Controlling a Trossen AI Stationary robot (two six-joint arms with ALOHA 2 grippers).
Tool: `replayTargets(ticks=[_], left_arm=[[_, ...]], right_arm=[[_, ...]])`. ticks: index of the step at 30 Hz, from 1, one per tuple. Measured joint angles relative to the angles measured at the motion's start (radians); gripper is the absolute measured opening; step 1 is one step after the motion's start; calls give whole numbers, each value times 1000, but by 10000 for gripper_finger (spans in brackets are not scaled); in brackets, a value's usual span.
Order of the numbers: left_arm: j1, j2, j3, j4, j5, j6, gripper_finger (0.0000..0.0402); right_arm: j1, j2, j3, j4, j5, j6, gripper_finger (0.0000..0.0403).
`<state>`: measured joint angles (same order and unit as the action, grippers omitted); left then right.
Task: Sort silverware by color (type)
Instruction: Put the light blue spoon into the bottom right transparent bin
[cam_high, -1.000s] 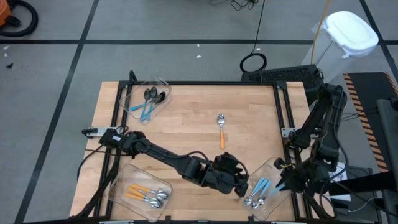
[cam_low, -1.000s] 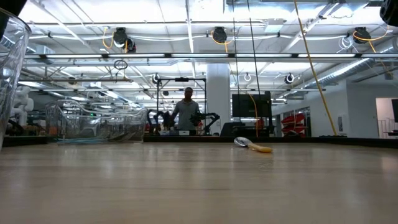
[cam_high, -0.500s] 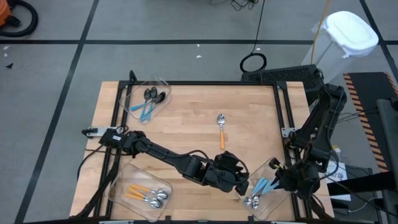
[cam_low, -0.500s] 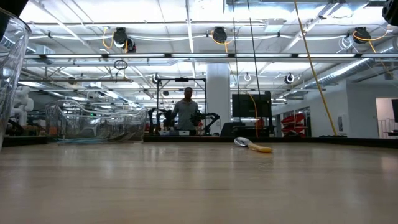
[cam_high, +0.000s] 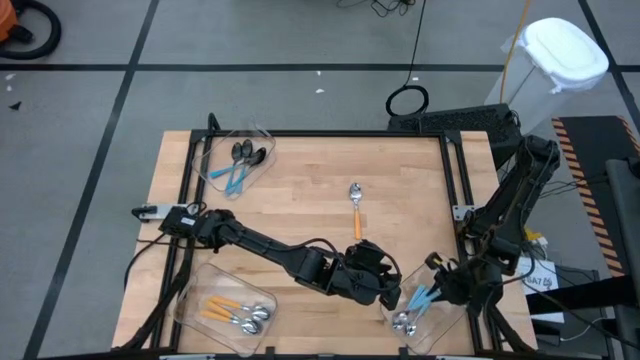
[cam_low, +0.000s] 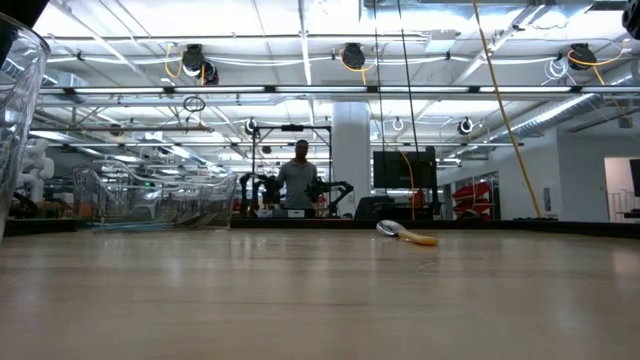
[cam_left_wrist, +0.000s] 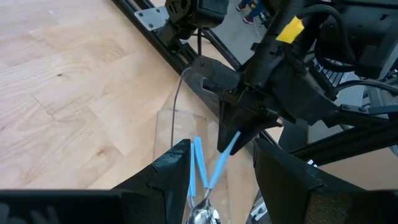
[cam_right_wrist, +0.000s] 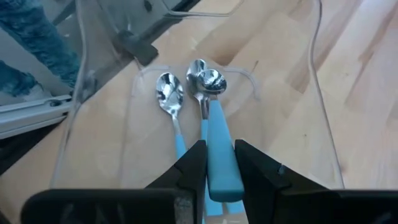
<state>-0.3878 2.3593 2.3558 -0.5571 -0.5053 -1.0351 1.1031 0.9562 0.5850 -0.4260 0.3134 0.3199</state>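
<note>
Right tool (cam_right_wrist: 216, 167) pinches a blue-handled spoon (cam_right_wrist: 214, 124) over the bin (cam_right_wrist: 323, 93); left tool (cam_left_wrist: 217, 171) spread; handle end in plain view.

My right gripper (cam_high: 428, 296) sits over the bin (cam_high: 440, 268) at the table's (cam_high: 300, 170) near right corner, where spoons (cam_right_wrist: 171, 93) lie side by side. My left gripper (cam_high: 385, 293) is just left of that bin. One spoon (cam_high: 355, 207) lies alone mid-table. Other bins hold spoons at the far left (cam_high: 222, 150) and near left (cam_high: 200, 283) corners.
</note>
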Motion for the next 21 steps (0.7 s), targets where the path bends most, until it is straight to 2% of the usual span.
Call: replayTargets(ticks=[21], left_arm=[[0, 0, 0, 0, 0, -22, 172]], right_arm=[[-4, 101, -4, 54, -4, -7, 70]])
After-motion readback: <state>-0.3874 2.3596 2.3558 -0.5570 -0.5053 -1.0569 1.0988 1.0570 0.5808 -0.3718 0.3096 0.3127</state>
